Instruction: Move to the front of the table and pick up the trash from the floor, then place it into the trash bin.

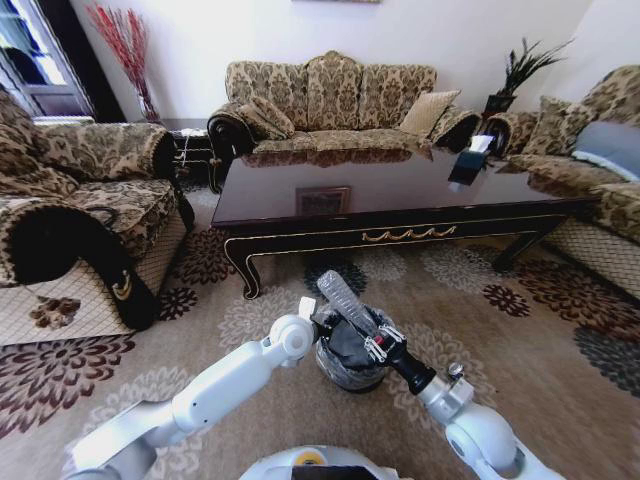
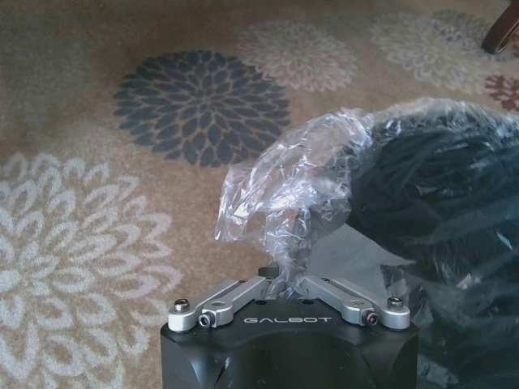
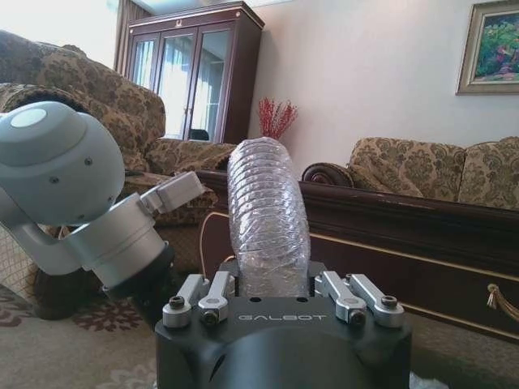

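Observation:
The trash bin [image 1: 345,362], black with a crinkled clear bag over its rim, stands on the flower-patterned carpet floor [image 1: 470,300] in front of the dark coffee table [image 1: 400,200]. My left gripper [image 1: 316,322] is at the bin's left rim. In the left wrist view the left gripper [image 2: 284,282] is shut on a raised fold of the bag [image 2: 284,186], beside the bin's dark inside [image 2: 430,186]. My right gripper [image 1: 374,338] is opening around a clear ribbed plastic bottle [image 1: 345,298], tilted above the bin. The bottle [image 3: 268,207] stands out from the right gripper [image 3: 269,285].
A patterned armchair [image 1: 80,220] stands at the left, a sofa [image 1: 335,100] behind the table and another [image 1: 590,170] at the right. A dark tissue box [image 1: 468,165] sits on the table's right end. Open carpet lies around the bin.

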{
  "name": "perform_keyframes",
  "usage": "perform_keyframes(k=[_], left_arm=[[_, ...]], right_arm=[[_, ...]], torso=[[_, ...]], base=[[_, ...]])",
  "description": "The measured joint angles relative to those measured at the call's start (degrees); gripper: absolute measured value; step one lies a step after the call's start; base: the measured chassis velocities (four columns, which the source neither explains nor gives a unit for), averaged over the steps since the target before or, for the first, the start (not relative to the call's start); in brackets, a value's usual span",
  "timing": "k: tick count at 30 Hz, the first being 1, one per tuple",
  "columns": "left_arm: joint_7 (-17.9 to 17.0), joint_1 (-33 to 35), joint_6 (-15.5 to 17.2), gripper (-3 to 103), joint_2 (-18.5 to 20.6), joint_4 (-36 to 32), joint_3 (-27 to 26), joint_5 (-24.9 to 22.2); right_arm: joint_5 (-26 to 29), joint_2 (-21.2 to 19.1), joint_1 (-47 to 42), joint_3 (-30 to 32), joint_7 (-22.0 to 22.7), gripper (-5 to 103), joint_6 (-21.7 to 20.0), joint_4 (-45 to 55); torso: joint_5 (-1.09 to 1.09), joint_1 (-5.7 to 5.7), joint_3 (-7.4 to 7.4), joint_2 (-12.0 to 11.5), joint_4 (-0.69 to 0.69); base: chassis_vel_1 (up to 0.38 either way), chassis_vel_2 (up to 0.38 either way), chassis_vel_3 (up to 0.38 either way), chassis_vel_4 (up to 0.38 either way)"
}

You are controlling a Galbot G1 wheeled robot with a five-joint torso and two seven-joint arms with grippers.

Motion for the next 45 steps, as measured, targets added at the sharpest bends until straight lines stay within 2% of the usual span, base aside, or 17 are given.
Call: perform_keyframes(k=[2, 3, 6, 8, 11, 12, 15, 20, 27, 38, 45], left_arm=[[-0.08, 0.36, -0.01, 0, 0.48, -0.65, -0.27, -0.08], [-0.08, 0.36, -0.01, 0, 0.48, -0.65, -0.27, -0.08], [-0.14, 1.21, 0.00, 0, 0.91, -1.02, -0.75, -0.08], [-0.14, 1.40, 0.00, 0, 1.00, -1.02, -0.88, -0.07], [-0.12, 2.16, 0.00, 0, 1.37, -0.99, -1.78, 0.14], [-0.12, 2.16, 0.00, 0, 1.37, -0.99, -1.78, 0.14], [0.11, 3.34, 0.00, 0, 2.11, -1.07, -3.48, 0.39], [0.72, 5.71, 0.00, 0, 3.29, -1.36, -6.13, 1.22], [1.21, 8.64, 0.00, 0, 4.94, -2.46, -9.07, 1.75], [3.74, 17.37, 0.00, 0, 9.93, -5.22, -21.03, 2.99], [4.87, 21.92, 0.00, 0, 10.70, -6.19, -24.72, 4.16]], right_arm=[[0.32, 0.15, 0.47, -0.29, 0.04, 47, 0.00, -0.74], [0.32, 0.15, 0.47, -0.29, 0.04, 47, 0.00, -0.74], [1.47, 0.58, 1.14, -0.85, 0.04, 63, 0.22, -1.75], [1.86, 0.71, 1.36, -1.08, 0.01, 63, 0.34, -2.06], [2.48, 0.88, 1.64, -1.51, -0.21, 80, 0.62, -2.60], [2.48, 0.88, 1.64, -1.51, -0.21, 80, 0.62, -2.60], [2.41, 0.93, 1.03, -1.09, -0.27, 95, 0.60, -2.74], [1.81, 1.49, 0.91, -0.91, -0.25, 100, 0.55, -3.49], [1.35, 1.68, 1.00, -0.87, -1.14, 100, 0.01, -3.98], [0.60, 1.48, 1.13, -0.02, -2.44, 100, 0.60, -7.02], [0.66, 1.13, 1.32, 0.14, -2.70, 100, 1.00, -8.45]], torso=[[0.00, 0.00, 0.00, 0.00, -0.01], [0.00, 0.00, 0.00, 0.00, -0.01], [-0.01, 0.00, 0.00, 0.00, 0.01], [-0.01, 0.00, 0.00, 0.00, 0.00], [-0.01, 0.00, 0.00, 0.00, 0.00], [-0.01, 0.00, 0.00, 0.00, 0.00], [-0.01, 0.00, 0.00, 0.00, 0.00], [-0.01, 0.00, 0.00, 0.00, -0.01], [-0.02, 0.00, 0.00, 0.00, 0.00], [-0.01, 0.00, 0.00, -0.01, 0.01], [0.00, 0.00, 0.00, -0.01, 0.00]], base=[[0.000, 0.000, 0.000, 0.000], [0.000, 0.000, 0.000, 0.000], [0.000, 0.000, 0.000, 0.000], [0.000, 0.000, 0.000, 0.000], [0.000, 0.000, 0.000, 0.000], [0.000, 0.000, 0.000, 0.000], [0.000, 0.000, 0.000, 0.000], [0.000, 0.000, 0.000, 0.000], [0.000, 0.000, 0.000, 0.000], [-0.017, -0.014, 0.021, 0.017], [-0.168, -0.162, 0.163, 0.166]])
